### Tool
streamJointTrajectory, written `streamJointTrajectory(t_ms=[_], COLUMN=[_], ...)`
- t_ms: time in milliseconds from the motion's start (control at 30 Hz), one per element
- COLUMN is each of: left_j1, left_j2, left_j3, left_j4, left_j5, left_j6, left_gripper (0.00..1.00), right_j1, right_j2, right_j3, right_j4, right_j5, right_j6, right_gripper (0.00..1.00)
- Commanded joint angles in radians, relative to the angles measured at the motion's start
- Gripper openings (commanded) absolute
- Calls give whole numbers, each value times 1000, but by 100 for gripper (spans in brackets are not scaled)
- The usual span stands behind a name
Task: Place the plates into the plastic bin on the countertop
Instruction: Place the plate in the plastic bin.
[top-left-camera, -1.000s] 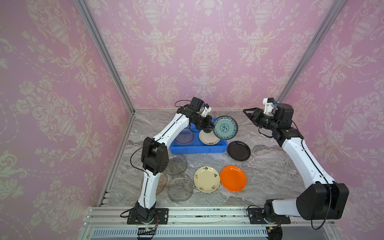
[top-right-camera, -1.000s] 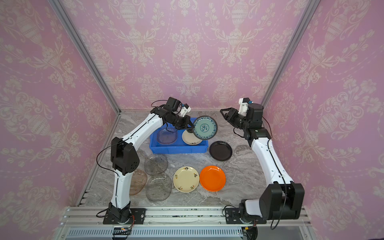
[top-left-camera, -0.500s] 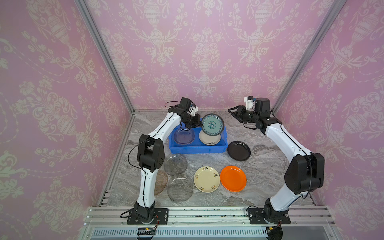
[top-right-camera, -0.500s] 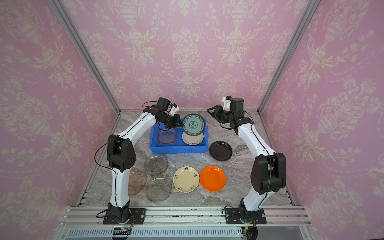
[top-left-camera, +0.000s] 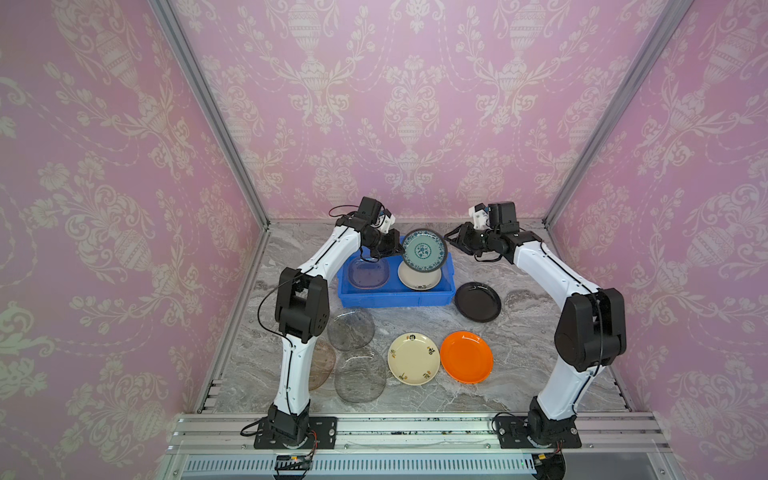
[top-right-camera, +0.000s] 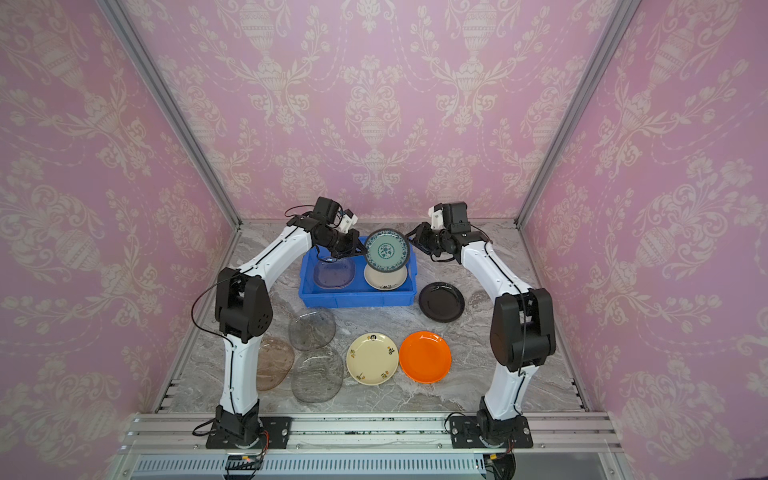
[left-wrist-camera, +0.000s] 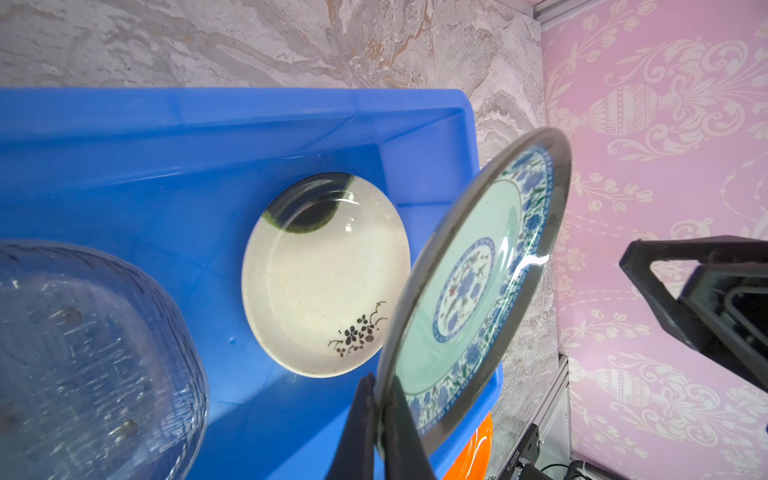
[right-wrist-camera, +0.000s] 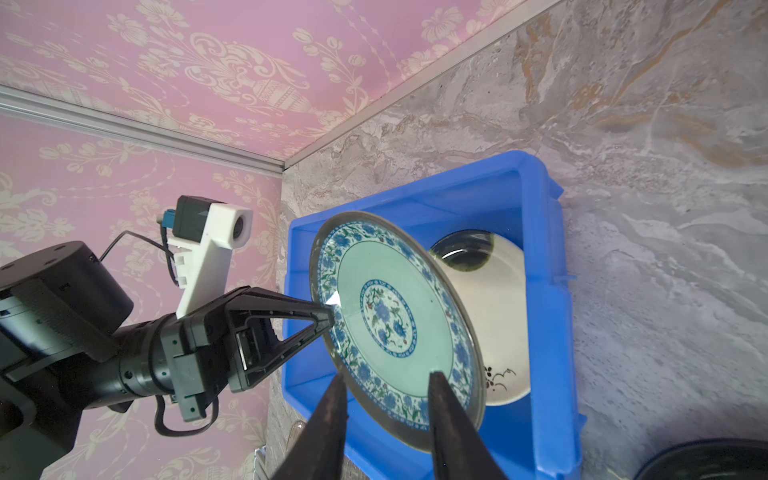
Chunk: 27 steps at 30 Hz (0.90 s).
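Gloss and plastic
A shiny glaze is shown on the patterned plate (right-wrist-camera: 395, 328); smooth plastic is seen in the blue bin (left-wrist-camera: 166, 137).

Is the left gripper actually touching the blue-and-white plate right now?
Touching. The left wrist view shows the left gripper shut on the rim of the blue-and-white plate, one finger on each face.

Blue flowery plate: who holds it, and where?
The left gripper pinches the blue-and-white plate by its rim. The right gripper, partly shut, straddles the opposite rim.
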Motion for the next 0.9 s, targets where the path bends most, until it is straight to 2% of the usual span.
streamJointTrajectory(t_ms=[0, 367, 867], left_j1=[17, 14, -13], left_j2=[-3, 52, 117], left_j3=[-50, -125, -109], left_j4=[30, 101, 108], left_j5=[16, -3, -29], left_j6=[-14, -44, -61], left_gripper=[0, 0, 0], right_j1=[10, 11, 9], right_j2=[7, 15, 19], right_j3=[-7, 6, 3], right_j4=[9, 14, 14], right_j5=[12, 18, 18], right_j6=[-4, 8, 6], right_gripper=[35, 35, 35])
